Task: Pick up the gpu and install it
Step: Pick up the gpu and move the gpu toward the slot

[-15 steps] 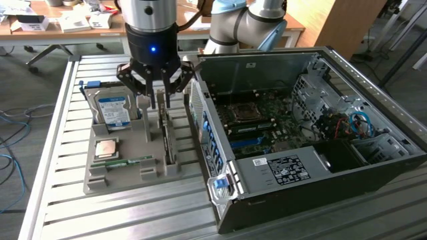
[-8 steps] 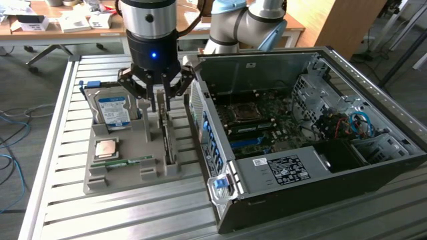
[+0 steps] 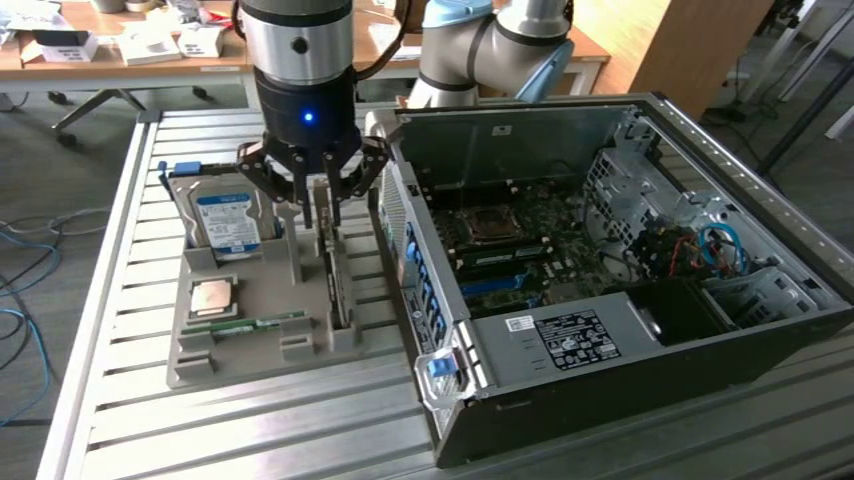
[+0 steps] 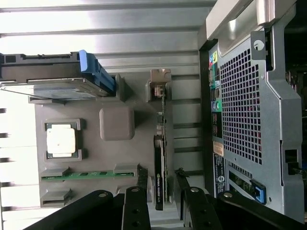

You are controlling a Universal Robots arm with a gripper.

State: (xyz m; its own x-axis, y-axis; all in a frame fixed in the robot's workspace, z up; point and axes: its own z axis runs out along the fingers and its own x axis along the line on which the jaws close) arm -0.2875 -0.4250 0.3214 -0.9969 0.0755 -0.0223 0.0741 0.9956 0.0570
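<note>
The gripper (image 3: 320, 218) stands part open, its fingers (image 4: 132, 201) flanking the gpu (image 3: 339, 290) with a gap on each side, gripping nothing. The gpu stands on edge in a slot of the grey holder tray (image 3: 243, 356), left of centre in the exterior view, directly under the gripper and just beside the open computer case (image 3: 641, 385). The card's small green logo, the blue-white label on the hard drive (image 3: 227, 222) and the case sticker (image 3: 574, 338) are too small to read.
</note>
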